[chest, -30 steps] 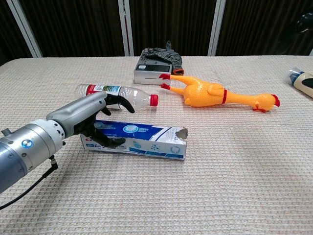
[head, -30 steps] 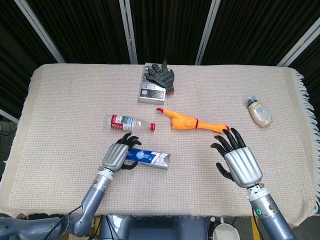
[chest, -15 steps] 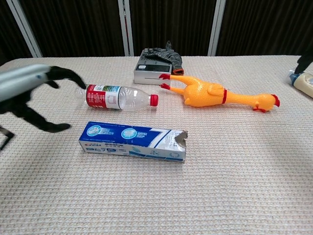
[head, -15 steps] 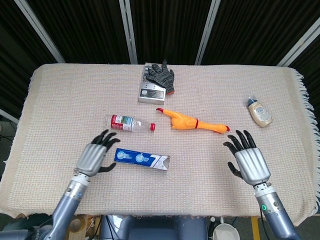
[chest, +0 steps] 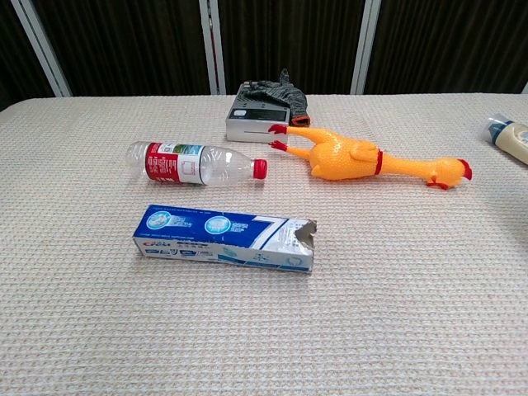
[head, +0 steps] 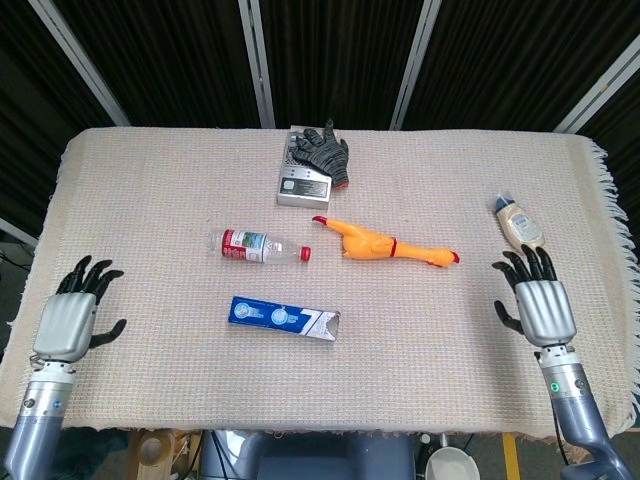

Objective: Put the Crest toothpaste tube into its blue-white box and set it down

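The blue-white Crest box (head: 284, 318) (chest: 224, 238) lies flat on the cloth, its right end flap torn open. No loose toothpaste tube shows in either view. My left hand (head: 74, 316) hovers far left near the table's edge, fingers spread, holding nothing. At the far right, my right hand (head: 537, 303) is likewise spread and empty. Both hands are well apart from the box and fall outside the chest view.
A plastic water bottle (head: 259, 246) (chest: 195, 162) lies behind the box. A yellow rubber chicken (head: 385, 243) (chest: 367, 158) lies to its right. A grey device with a dark glove (head: 320, 155) on it sits at the back. A small cream bottle (head: 520, 225) is at the right.
My left hand let go of the box and drew back to the far left edge. My right hand pulled away to the far right. The box stays where it lay.
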Robot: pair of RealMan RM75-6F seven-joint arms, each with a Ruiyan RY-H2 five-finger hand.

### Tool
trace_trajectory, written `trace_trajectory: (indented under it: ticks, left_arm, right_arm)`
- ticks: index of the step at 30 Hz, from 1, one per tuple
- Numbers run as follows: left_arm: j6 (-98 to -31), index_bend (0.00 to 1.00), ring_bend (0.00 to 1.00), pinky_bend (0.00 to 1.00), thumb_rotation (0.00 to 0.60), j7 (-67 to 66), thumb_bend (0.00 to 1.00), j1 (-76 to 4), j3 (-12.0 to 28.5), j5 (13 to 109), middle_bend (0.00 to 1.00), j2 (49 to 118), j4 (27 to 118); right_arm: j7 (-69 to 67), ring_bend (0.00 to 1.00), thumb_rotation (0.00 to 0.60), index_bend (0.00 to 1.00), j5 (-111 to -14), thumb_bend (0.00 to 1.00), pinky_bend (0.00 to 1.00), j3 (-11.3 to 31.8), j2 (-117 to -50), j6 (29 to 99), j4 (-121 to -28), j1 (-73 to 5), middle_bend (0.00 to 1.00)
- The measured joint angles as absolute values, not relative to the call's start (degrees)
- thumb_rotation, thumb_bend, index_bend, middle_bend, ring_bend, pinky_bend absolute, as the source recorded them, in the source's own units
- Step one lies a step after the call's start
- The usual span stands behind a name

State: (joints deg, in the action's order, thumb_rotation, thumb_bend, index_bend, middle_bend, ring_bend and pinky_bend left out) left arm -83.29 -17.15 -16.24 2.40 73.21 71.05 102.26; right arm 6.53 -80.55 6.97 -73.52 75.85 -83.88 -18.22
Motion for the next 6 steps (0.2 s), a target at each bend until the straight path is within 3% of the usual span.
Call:
trace_trajectory:
  ticks: [6]
  left_arm:
    - [-83.49, 0.22, 0.00, 0.16, 0.600, -14.29, 0.28, -13.95, 2.25, 72.92, 0.13, 69.72, 99.57]
  right_arm:
    - [6.45, 0.05, 0.600, 0.26, -81.32, 0.35, 0.00, 4.24, -71.36, 78.65, -90.46, -15.15, 0.18]
